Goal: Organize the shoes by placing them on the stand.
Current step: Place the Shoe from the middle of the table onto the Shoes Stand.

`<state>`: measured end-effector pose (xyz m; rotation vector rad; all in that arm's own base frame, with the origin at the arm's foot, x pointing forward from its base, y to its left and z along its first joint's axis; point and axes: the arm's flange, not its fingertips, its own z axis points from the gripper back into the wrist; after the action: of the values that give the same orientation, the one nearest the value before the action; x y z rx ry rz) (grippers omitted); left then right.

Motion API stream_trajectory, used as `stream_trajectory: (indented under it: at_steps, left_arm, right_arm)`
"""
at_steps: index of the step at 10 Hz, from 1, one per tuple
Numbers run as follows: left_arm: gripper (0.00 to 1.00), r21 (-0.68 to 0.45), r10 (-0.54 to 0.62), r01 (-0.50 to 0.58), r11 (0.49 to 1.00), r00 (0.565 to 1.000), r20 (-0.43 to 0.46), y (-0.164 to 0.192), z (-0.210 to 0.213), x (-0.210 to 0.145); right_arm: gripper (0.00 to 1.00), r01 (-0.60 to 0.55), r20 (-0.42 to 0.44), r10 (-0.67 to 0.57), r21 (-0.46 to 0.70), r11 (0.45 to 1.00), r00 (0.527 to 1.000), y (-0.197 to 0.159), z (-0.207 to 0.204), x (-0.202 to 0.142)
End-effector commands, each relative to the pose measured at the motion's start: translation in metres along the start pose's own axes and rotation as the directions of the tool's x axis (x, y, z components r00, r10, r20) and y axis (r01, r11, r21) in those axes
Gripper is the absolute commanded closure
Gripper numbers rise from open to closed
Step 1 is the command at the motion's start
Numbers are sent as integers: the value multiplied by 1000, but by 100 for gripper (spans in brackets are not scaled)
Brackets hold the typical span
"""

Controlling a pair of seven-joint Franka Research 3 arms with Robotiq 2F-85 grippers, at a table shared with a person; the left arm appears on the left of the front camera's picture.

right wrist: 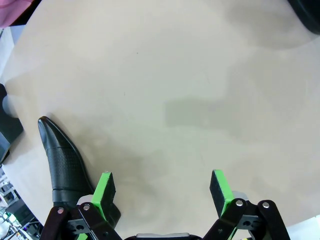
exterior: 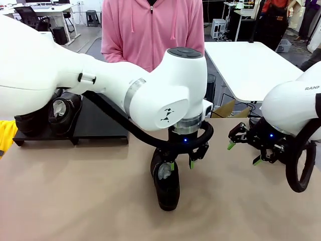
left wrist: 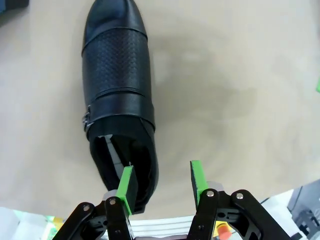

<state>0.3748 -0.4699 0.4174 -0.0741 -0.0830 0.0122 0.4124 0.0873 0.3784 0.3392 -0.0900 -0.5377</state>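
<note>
1. The left end effector (exterior: 181, 164) is hanging over a shoe (exterior: 166, 186) that is lying on the counter (exterior: 75, 191), in the middle and well apart from the stand (exterior: 100, 120).
2. In the left wrist view, the left end effector (left wrist: 161, 172) is holding its jaws apart and gripping nothing. One pad (left wrist: 126, 187) is sitting over the heel opening of the shoe (left wrist: 117, 90), and the other is standing outside the wall, over bare counter.
3. The step in hand is looking like the grasp. Doing it well probably means going a little lower so both pads are overlapping the side wall, then closing firmly on that wall near the heel.
4. The leather is glossy, so a shallow pinch is risking a slip. Lifting straight up before swinging toward the stand seems safer.
5. The right end effector (exterior: 244, 153) is waiting at the right with its jaws wide apart and nothing between them. From its own wrist view, the right end effector (right wrist: 162, 185) is looking down at the counter with the shoe (right wrist: 62, 160) off to one side.
6. The stand is carrying a stuffed shoe (exterior: 64, 111) and a second shoe (exterior: 27, 120) side by side on its left platform.
7. The right platform is showing bare top, so it is looking like the likely spot for this shoe.
</note>
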Motion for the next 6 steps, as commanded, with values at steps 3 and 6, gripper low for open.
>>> stream_trajectory:
  at_steps: [3, 6]
  left_arm:
    - [43, 44, 115, -116, 992, 993, 26, -1, -29, 2]
    - [43, 8, 110, -110, 994, 994, 17, 7, -53, 7]
  right_arm:
    - [0, -7, 9, 7, -2, 1000, 1000, 1, 1, 1]
    - [0, -7, 9, 7, -2, 1000, 1000, 1, 1, 1]
